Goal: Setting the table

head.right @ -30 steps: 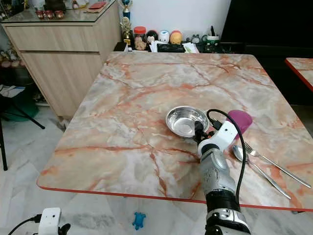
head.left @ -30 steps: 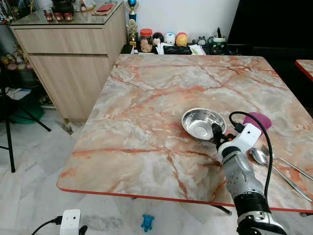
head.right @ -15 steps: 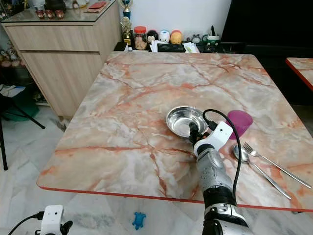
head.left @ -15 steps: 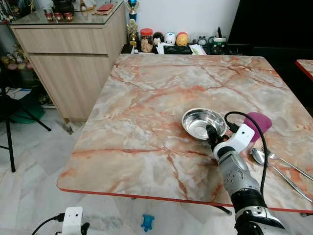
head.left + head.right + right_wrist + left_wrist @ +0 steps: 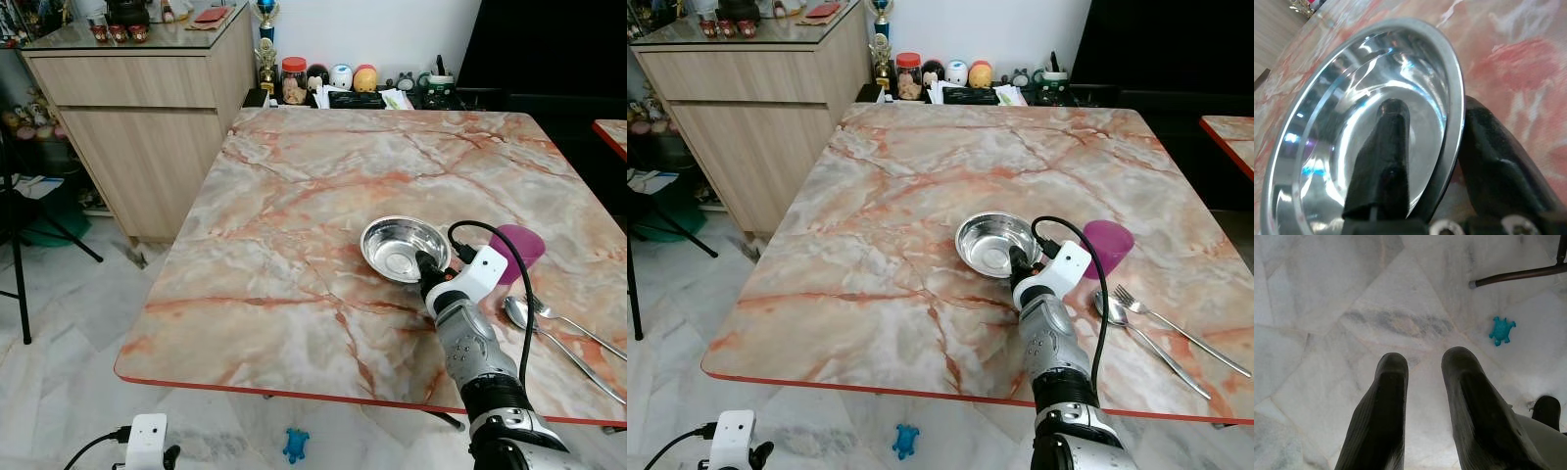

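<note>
Steel bowl (image 5: pixel 403 248) on marble table (image 5: pixel 294 225) (tiled floor (image 5: pixel 69 323))

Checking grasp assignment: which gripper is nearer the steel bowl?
Right. The right gripper straddles the steel bowl's near rim, one finger inside, one outside. The left gripper hangs low over the floor, well off the table.

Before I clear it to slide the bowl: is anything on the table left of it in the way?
Nothing visible: the right gripper straddles the steel bowl's rim, and the marble table lies bare leftward.
</note>
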Tool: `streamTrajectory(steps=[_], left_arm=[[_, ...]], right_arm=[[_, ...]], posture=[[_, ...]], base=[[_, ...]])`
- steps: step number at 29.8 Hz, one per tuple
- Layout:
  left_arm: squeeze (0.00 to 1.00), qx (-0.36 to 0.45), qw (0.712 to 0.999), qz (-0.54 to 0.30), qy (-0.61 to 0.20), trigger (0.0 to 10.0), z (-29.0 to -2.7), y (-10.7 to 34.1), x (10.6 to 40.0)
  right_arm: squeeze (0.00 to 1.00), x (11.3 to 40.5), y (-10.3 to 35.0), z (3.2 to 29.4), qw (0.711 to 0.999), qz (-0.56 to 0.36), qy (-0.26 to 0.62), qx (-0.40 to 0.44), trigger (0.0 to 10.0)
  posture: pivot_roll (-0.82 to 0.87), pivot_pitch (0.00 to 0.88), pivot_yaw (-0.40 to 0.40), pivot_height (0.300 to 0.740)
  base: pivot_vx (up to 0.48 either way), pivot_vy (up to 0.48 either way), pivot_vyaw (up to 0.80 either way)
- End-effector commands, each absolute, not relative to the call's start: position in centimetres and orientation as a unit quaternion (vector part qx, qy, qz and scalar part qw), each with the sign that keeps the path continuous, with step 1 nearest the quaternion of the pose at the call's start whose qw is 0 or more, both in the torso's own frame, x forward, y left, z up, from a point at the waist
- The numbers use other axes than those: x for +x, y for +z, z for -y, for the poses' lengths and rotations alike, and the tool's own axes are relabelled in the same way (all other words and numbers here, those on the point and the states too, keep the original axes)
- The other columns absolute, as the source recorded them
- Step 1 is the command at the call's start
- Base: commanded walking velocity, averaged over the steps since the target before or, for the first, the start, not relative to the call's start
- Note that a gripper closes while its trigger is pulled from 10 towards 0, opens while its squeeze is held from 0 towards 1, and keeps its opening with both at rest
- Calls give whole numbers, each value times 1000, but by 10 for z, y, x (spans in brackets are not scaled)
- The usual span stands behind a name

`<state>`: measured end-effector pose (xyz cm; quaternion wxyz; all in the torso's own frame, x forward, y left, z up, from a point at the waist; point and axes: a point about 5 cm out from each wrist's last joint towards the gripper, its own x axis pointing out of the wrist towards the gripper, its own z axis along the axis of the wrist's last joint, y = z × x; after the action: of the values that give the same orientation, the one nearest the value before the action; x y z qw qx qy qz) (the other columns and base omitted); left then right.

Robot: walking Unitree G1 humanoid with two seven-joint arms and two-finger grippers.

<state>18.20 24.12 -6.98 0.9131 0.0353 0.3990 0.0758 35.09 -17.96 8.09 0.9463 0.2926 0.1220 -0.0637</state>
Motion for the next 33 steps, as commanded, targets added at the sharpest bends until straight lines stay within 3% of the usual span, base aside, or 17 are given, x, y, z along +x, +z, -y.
streamTrajectory(steps=[1, 20, 21, 22, 33], left_arm=[[0, 38, 911, -404, 76, 10000, -240, -71, 180], [0, 42, 910, -406, 73, 10000, -239, -71, 181], [0, 44, 910, -406, 74, 10000, -239, -71, 182], [0, 45, 910, -406, 74, 10000, -239, -71, 182], [0, 28, 908, -410, 85, 10000, -238, -73, 180]], right_arm=[[0, 352, 82, 181, 946, -120, -67, 294, 0], [0, 350, 83, 179, 943, -99, -62, 311, 0], [0, 351, 88, 177, 943, -77, -50, 320, 2549], [0, 351, 92, 175, 943, -60, -39, 325, 10000], [0, 332, 140, 164, 911, 129, 65, 386, 10000]], posture=[[70, 0, -6, 740], [71, 0, -4, 740], [72, 0, -5, 740], [72, 0, -3, 740], [67, 0, 0, 740]], base=[[0, 0, 0], [0, 0, 0], [0, 0, 0], [0, 0, 0], [0, 0, 0]])
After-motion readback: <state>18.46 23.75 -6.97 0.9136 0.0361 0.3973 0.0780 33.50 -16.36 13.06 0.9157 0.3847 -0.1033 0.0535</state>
